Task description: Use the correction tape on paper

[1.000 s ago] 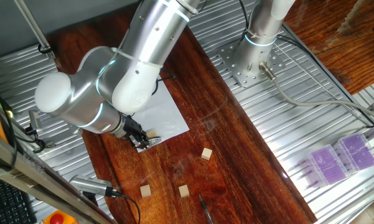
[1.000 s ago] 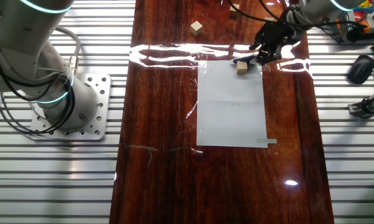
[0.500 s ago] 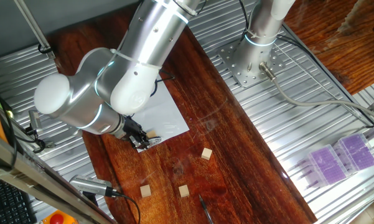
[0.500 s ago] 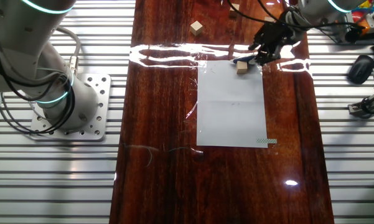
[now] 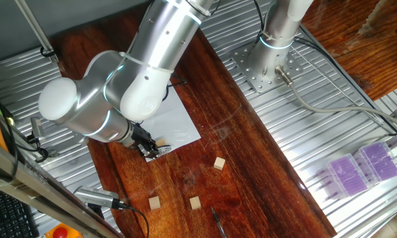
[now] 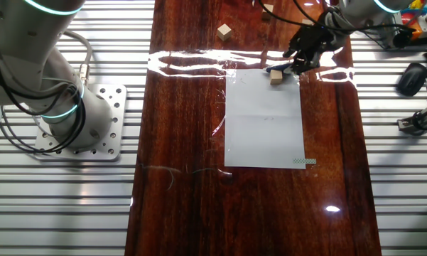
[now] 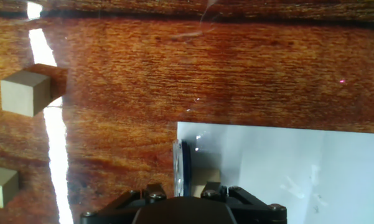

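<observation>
The white paper (image 5: pixel 170 122) lies flat on the dark wood table; it also shows in the other fixed view (image 6: pixel 264 121) and the hand view (image 7: pixel 299 174). My gripper (image 5: pixel 147 148) is low over the paper's corner, also seen in the other fixed view (image 6: pixel 299 62). The correction tape (image 7: pixel 181 167) stands on edge between the jaws at the paper's edge, its pale rim toward the camera; it shows as a dark shape in the other fixed view (image 6: pixel 274 70). The gripper (image 7: pixel 182 194) looks shut on it. A tan cube (image 7: pixel 206 182) sits on the paper right beside it.
Loose tan wooden cubes (image 5: pixel 219 162) (image 5: pixel 195 202) (image 5: pixel 154 202) lie on the wood past the paper; two show in the hand view (image 7: pixel 25 93) (image 7: pixel 1 185). A second arm's base (image 5: pixel 267 66) stands on the metal bench. Purple trays (image 5: pixel 360 168) sit far right.
</observation>
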`<state>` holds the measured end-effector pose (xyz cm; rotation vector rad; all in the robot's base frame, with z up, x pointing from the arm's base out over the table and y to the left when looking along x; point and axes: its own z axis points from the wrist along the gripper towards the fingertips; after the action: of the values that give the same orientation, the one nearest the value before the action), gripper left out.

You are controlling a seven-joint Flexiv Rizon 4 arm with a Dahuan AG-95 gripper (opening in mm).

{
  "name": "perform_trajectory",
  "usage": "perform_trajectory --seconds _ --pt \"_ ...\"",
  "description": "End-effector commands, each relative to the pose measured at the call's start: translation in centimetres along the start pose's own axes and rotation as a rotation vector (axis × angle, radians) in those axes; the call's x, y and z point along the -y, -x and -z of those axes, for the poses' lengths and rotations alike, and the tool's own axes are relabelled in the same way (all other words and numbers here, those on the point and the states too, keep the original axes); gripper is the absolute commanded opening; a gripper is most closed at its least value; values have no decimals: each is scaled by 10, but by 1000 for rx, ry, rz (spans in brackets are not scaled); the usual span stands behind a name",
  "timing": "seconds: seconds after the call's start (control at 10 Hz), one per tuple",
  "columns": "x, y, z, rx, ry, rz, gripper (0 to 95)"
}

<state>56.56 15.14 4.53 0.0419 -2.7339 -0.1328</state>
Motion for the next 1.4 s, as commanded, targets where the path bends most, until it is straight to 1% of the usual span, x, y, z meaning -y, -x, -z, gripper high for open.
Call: perform_trajectory --seconds 0.1,0.2,0.6,0.7,0.9,1.1,1.2,1.4 --pt "0 4 -2 -7 3 0 380" --pt "-1 6 -5 -21 11 0 380" --pt "-4 10 -8 -37 10 -2 380" --pt "-4 9 -9 -45 11 1 380" --pt "-4 8 -11 -50 9 8 380" --pt "-5 6 -8 -52 9 12 380" --pt "-5 3 -3 -51 8 16 380" --pt "-5 3 -3 -50 5 25 380"
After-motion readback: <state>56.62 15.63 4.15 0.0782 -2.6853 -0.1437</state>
